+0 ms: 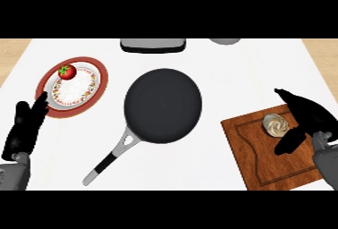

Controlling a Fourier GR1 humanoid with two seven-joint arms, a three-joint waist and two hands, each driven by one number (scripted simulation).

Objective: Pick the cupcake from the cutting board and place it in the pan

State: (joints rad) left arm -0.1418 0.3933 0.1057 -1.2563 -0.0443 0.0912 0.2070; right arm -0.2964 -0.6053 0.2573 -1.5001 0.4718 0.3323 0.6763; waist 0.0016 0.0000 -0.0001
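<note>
At the frame's right, the right hand [314, 114] hovers over the cutting board [263, 166], fingers and thumb spread either side of the cupcake [276, 124] sitting there, while the left hand [22, 130] rests lower left, fingers straight and together.

— Any writing in front of you?
— None I can read. The plate [79, 89] at the upper left of the frame carries a ring of small red and yellow marks near its rim, but I see a pattern there, not letters.
— The pan [163, 105] or the cutting board [264, 156]?
— Both look plain to me.
</note>
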